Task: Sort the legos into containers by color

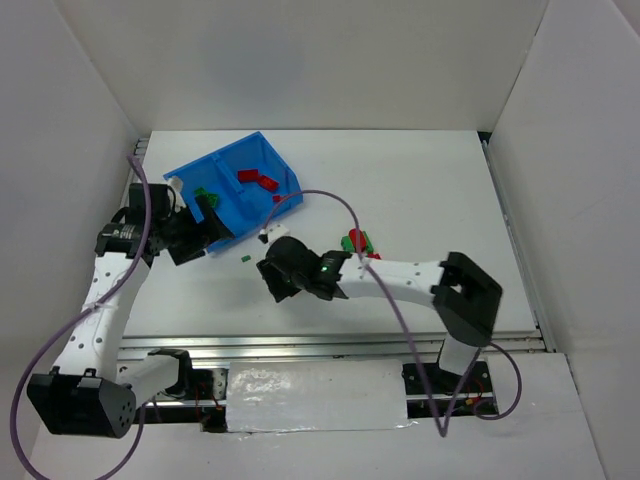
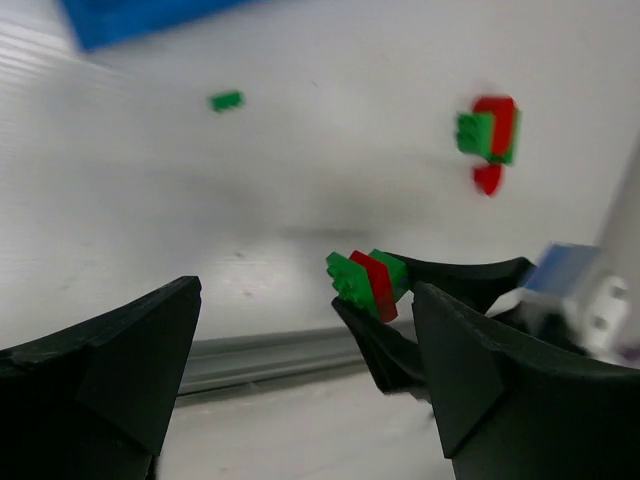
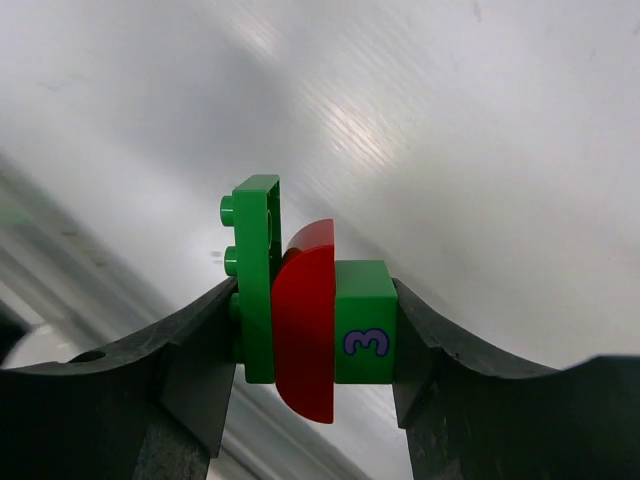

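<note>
A stack of three joined bricks (image 3: 305,330), green-red-green, is pinched in the right gripper (image 3: 316,345) above the worktop (image 1: 420,190), at centre frame. From above it is hidden by that gripper. The left gripper (image 2: 305,300) is spread and empty. The blue bin (image 2: 130,20) is blurred and cut off at upper left.

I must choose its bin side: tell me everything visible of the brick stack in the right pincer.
The brick stack is three glossy plastic pieces joined side by side: a thin green studded plate, a rounded red brick in the middle, a green block printed with a purple 3. The right pincer is shut on it, pressing on both green ends. It appears held clear of the white table, touching nothing else.
</note>
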